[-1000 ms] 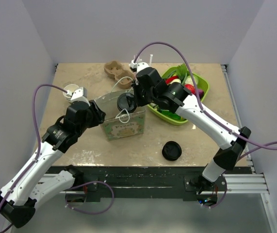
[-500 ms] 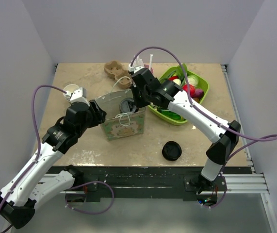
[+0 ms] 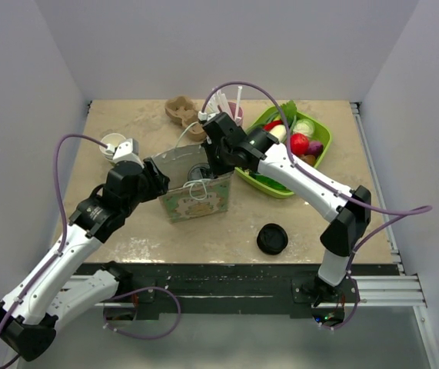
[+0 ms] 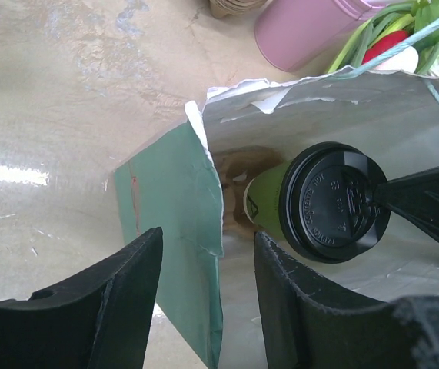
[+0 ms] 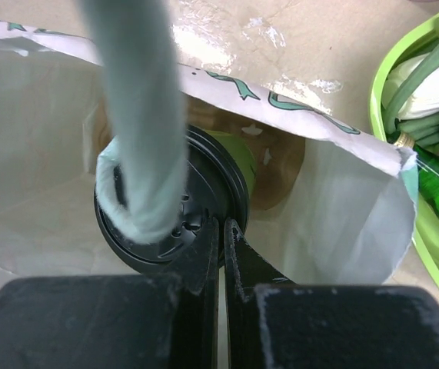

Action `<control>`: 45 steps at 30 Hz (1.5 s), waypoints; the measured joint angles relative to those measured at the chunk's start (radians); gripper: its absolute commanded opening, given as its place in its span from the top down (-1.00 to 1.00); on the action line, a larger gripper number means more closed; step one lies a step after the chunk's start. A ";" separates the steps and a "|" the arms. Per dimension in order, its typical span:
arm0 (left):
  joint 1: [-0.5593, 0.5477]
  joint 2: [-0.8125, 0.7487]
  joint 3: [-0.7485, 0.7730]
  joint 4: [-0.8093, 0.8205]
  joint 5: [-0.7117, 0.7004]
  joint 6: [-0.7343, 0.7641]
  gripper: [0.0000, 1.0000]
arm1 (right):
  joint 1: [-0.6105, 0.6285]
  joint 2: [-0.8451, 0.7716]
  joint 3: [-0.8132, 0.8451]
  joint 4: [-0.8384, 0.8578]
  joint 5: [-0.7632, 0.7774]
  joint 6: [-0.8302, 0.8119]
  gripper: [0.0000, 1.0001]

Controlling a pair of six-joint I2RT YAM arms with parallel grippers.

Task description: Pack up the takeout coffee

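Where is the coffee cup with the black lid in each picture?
Top external: the coffee cup is near the middle, down inside the open paper bag.
Left wrist: the coffee cup is right of centre, lid up, inside the bag.
Right wrist: the coffee cup is left of centre, partly behind the bag's handle.
Shared landmark: the paper bag around it shows in all three views.

A tan, mottled table (image 3: 127, 231) fills the middle of the overhead view, boxed in by plain pale panels: a back wall (image 3: 227, 46) across the top, a left wall (image 3: 19, 115) and a right wall (image 3: 427, 115). A metal rail (image 3: 373, 154) runs down the table's right edge. A dark frame (image 3: 227, 280) borders the lower edge, above what seems a grey floor (image 3: 242, 346). Light glares off the tabletop at the left wrist view's left side.
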 measured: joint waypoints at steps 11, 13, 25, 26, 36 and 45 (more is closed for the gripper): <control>0.000 0.016 0.000 0.003 0.003 0.000 -0.09 | 0.000 0.010 -0.027 0.010 0.002 0.000 1.00; 0.000 0.016 -0.001 0.004 0.003 0.000 -0.09 | 0.000 0.019 -0.027 0.010 0.010 0.000 1.00; 0.000 0.019 -0.013 0.006 0.002 0.000 -0.08 | 0.000 0.055 -0.044 0.011 0.027 0.000 1.00; 0.000 0.019 -0.013 0.006 0.002 0.000 -0.08 | 0.000 0.055 -0.047 0.010 0.027 -0.001 1.00; 0.000 0.024 -0.013 0.018 0.002 0.000 -0.08 | 0.000 0.055 -0.052 0.010 0.045 0.000 0.88; 0.000 0.024 -0.014 0.020 0.002 0.000 -0.08 | 0.000 0.055 -0.052 0.010 0.047 0.003 0.56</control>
